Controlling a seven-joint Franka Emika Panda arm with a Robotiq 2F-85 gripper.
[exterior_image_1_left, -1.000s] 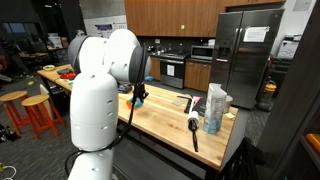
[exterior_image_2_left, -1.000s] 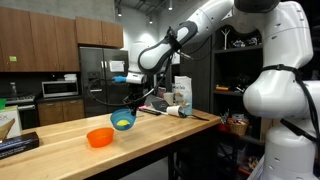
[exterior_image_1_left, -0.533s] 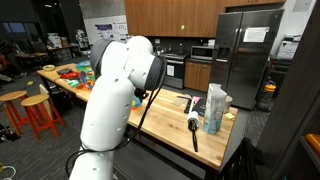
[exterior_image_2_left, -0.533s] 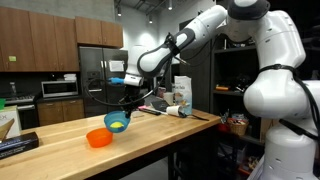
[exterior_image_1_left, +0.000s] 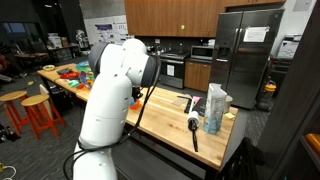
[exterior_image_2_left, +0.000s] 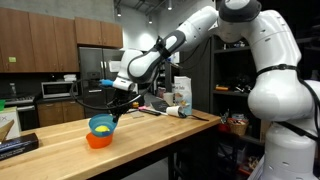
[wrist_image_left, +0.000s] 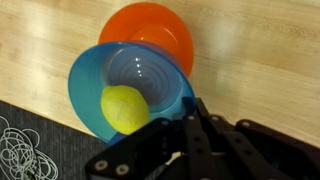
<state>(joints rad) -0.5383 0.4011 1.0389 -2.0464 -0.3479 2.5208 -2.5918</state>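
Wood-topped bench (exterior_image_2_left: 162, 129) in a kitchen: I hold the blue bowl (wrist_image_left: 125, 68), yellow lemon (wrist_image_left: 123, 108) inside, with my claw (wrist_image_left: 188, 108) clamped on its rim, directly over an orange bowl (wrist_image_left: 152, 30). A white bag (exterior_image_1_left: 216, 98) stands well apart; fridge (exterior_image_2_left: 93, 75) behind.

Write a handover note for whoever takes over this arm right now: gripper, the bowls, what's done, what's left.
Gripper: shut on the rim of the blue plastic bowl.
Things: a yellow lemon lies inside it; the orange plastic bowl sits beneath on the wooden table.
Done: blue bowl gripped and held over the orange one.
Left: probably lower it and release.
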